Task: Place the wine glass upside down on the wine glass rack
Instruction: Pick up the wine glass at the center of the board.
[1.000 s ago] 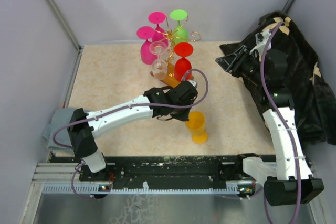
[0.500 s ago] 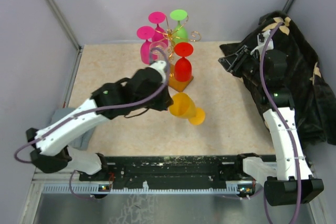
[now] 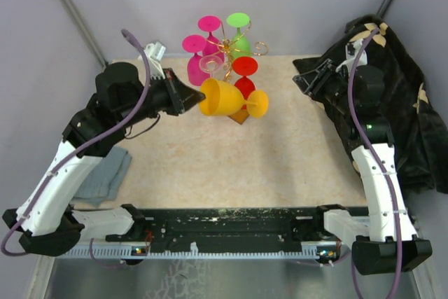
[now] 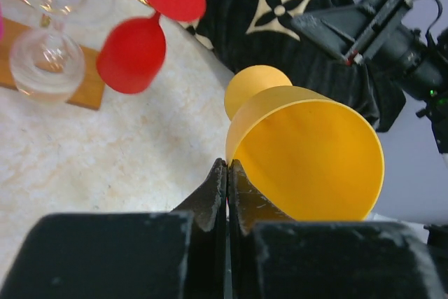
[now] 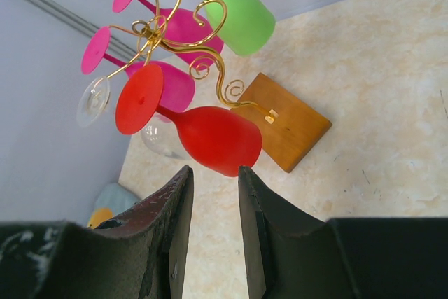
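My left gripper (image 3: 185, 96) is shut on the rim of a yellow wine glass (image 3: 222, 98). It holds the glass on its side in the air, foot pointing right, just in front of the wine glass rack (image 3: 225, 47). The left wrist view shows the jaws (image 4: 227, 167) pinching the rim of the yellow glass (image 4: 315, 152). The gold wire rack (image 5: 183, 40) on its wooden base (image 5: 283, 120) carries red (image 5: 213, 138), green (image 5: 234, 15), two pink and a clear glass, all upside down. My right gripper (image 3: 309, 80) is open and empty, to the right of the rack (image 5: 213, 170).
A black patterned cloth (image 3: 409, 103) covers the right side under the right arm. A grey-blue cloth (image 3: 105, 173) lies at the table's left edge. Walls close in at the back and both sides.
My left arm has lifted the yellow glass off the table, swung up and back to the left, and turned the glass onto its side in front of the rack. The right arm has not moved.
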Robot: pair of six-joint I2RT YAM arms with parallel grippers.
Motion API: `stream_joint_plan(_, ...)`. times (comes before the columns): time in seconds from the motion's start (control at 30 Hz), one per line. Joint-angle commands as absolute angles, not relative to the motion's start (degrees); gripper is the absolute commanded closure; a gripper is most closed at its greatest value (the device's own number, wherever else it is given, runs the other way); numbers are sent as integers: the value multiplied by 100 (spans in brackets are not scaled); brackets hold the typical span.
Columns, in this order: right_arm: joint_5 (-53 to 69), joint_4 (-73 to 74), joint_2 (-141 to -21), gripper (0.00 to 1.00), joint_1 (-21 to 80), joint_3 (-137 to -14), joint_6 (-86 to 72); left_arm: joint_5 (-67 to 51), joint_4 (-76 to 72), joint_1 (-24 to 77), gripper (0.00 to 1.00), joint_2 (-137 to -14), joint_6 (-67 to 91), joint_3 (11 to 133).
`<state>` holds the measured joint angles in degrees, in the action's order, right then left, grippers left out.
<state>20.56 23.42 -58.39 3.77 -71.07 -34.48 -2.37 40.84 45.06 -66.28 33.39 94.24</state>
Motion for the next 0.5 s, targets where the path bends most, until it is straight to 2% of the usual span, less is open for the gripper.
stream_joint_plan(0.0,1952,2046,-5821,67,324,-7413,-3367,-1276,3228,3776,100,-6819,2937,9519)
stream_joint_plan(0.3,1883,1847,-5976,67,320,-7621,-3376,-3165,2105,2696,100,-7971,3163,10442)
stream_joint_plan(0.47,2356,1189,-6161,67,321,-7496,-3731,-4225,1105,2035,100,-8243,3870,10174)
